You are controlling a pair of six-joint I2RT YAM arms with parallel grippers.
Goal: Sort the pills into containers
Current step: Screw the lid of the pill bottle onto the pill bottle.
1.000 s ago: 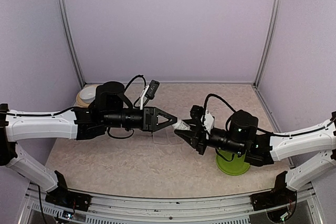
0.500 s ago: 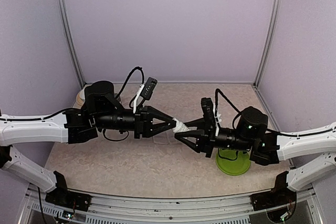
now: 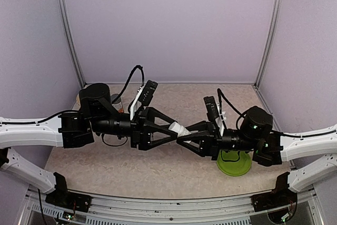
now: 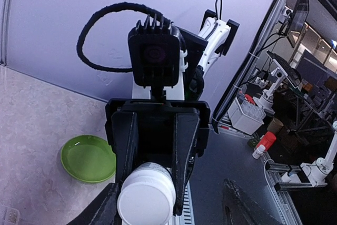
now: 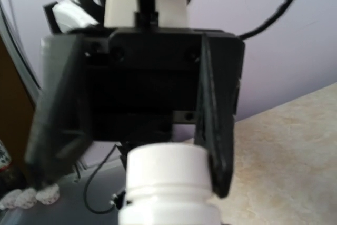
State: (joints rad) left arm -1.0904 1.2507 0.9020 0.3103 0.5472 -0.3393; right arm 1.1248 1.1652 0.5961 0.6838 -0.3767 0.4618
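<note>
Nearest, by the right end of the table's (image 3: pixel 158 175) near edge, sits a green dish (image 3: pixel 234 166), empty as far as I can see.

Above the middle of the table the two hands meet nose to nose, off the surface. The right hand (image 3: pixel 185 133) is clamped on the body of a small white bottle (image 4: pixel 146 196). The left wrist view shows its two black fingers pressed against the bottle's sides. The bottle lies level, its long axis along the line joining the two arms, roughly parallel to the near edge, with the cap pointing at the left hand (image 3: pixel 175 129). That hand's jaws are spread wide to either side of the cap. In the right wrist view one finger stands just beside the cap and the other well apart, so it grips nothing.

I judge that the cap is the matter in hand. It lies straight ahead of the left hand, which is better placed to take it, and would need those jaws to close squarely across it while the right hand holds firm.

No pills show anywhere; presumably they are inside the bottle. The compartment box I cannot pick out from above. A clear plastic edge (image 4: pixel 5 215) at the left wrist view's bottom corner may be it.

Farther back, toward the far left corner, a grey-topped object (image 3: pixel 114 98) peeks from behind the left arm.
</note>
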